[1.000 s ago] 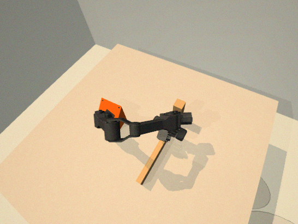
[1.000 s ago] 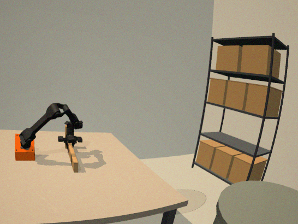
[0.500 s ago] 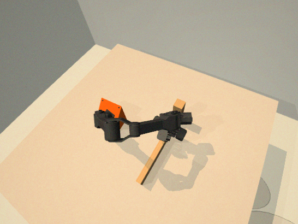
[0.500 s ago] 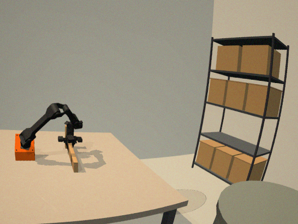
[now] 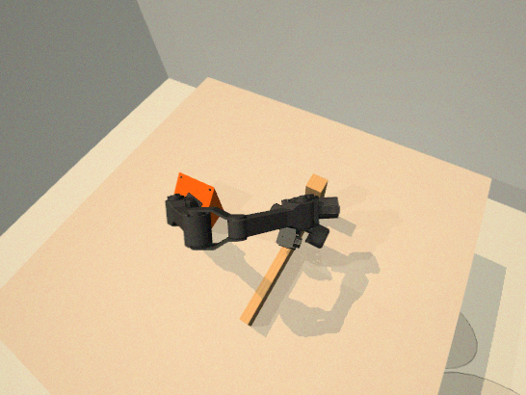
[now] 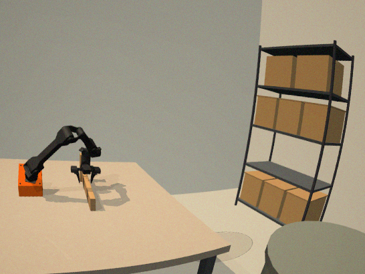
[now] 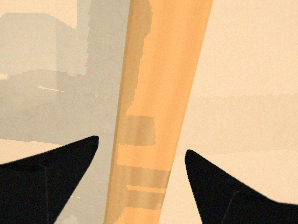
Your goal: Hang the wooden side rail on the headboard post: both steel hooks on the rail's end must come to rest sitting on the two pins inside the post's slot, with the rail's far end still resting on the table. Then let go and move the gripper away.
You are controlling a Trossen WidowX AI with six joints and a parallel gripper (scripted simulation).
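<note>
The wooden side rail (image 5: pixel 270 284) (image 6: pixel 91 200) (image 7: pixel 170 60) runs from under the gripper toward the front, its far end resting on the table. The headboard post (image 5: pixel 316 184) (image 6: pixel 80 161) stands upright behind the gripper and arm, at the rail's other end. The gripper (image 5: pixel 303 238) (image 6: pixel 85 181) (image 7: pixel 143 144) is open. Its fingers stand on either side of the rail, and the wrist view shows a gap between each fingertip and the rail. The steel hooks, the slot and its pins are hidden, so their seating cannot be told.
The orange base block (image 5: pixel 195 188) (image 6: pixel 30 190) stands on the table (image 5: pixel 120 289) (image 6: pixel 50 234), left of the rail, with the arm reaching across from it. A shelf rack with boxes (image 6: pixel 281 71) and a round grey-green surface (image 6: pixel 317 247) are off the table to the right.
</note>
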